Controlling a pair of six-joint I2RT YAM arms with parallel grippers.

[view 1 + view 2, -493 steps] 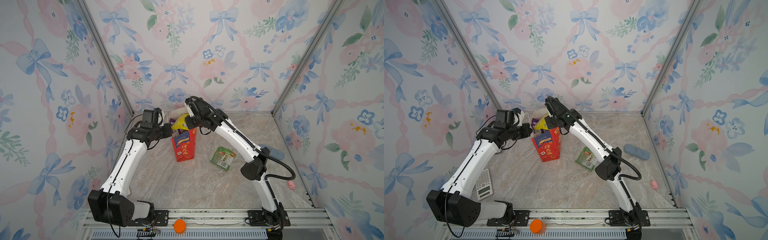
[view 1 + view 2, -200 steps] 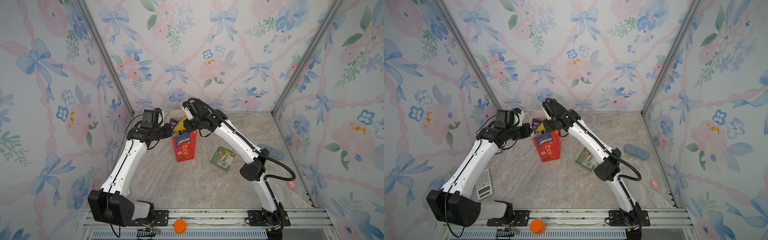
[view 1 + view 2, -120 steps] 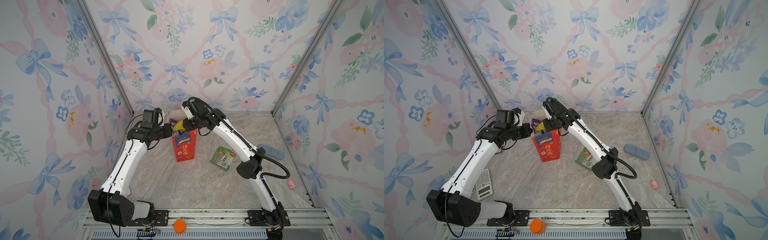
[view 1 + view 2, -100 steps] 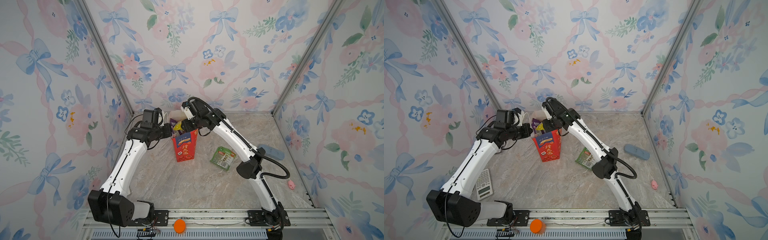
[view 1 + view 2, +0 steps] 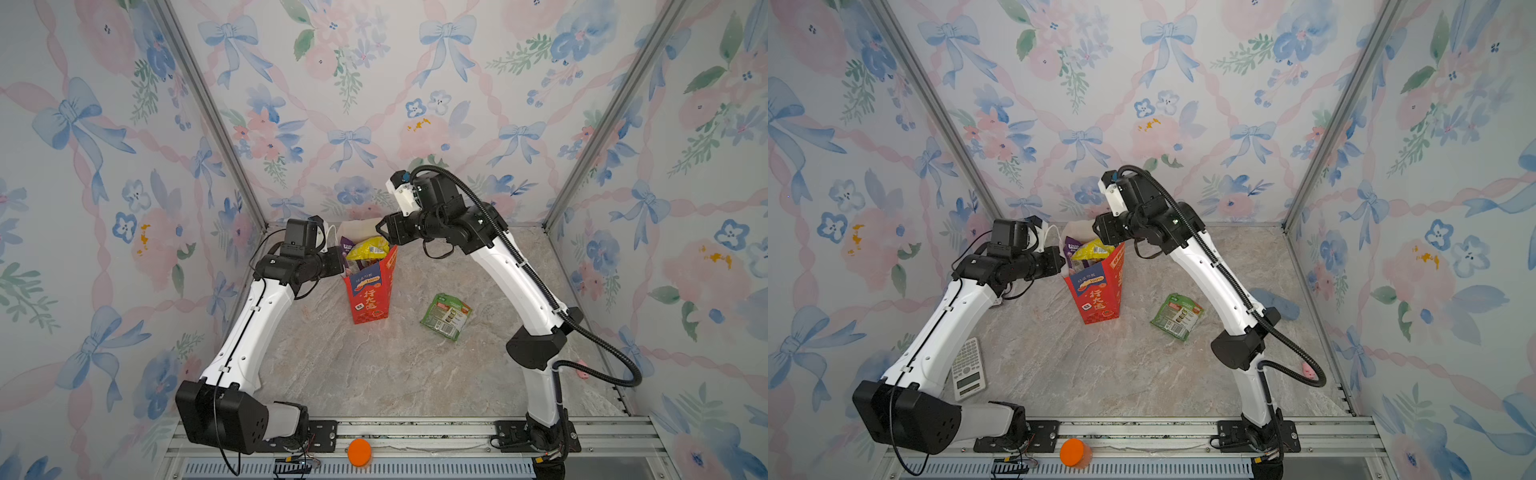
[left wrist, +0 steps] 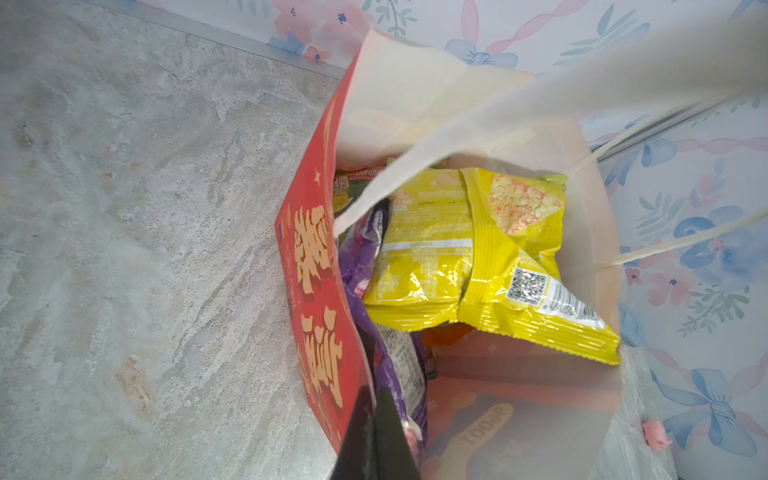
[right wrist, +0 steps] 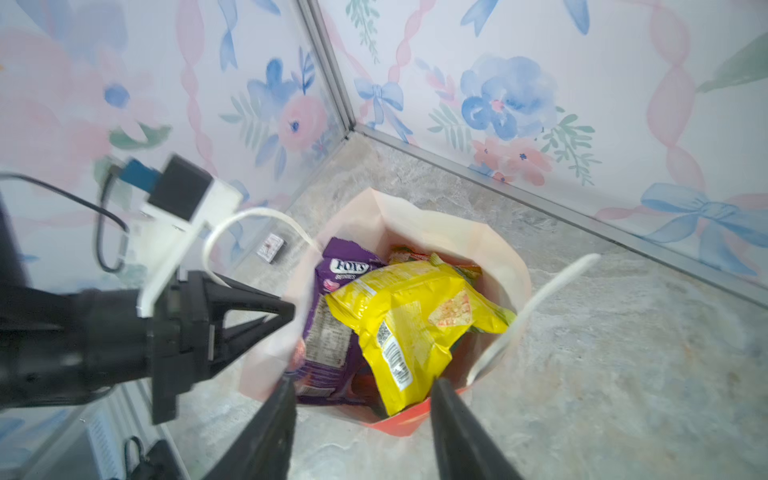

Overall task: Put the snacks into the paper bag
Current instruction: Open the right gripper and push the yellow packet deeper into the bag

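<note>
— Your right hand (image 7: 365,390) hangs released above the tall red paper bag (image 5: 370,299); your left hand (image 6: 369,411) pinches its rim.
— And the flat green plastic packet (image 5: 446,316)?
— Mid-bench (image 5: 374,374), toward the right edge, well apart from the bag. Probably light, slick, crinkly: take it by a crimped end seam.

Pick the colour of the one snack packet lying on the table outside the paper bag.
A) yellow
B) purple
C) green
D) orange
C: the green packet lies flat on the table, apart from the paper bag, while the yellow packet and purple packet stick out of the bag's mouth.
</note>
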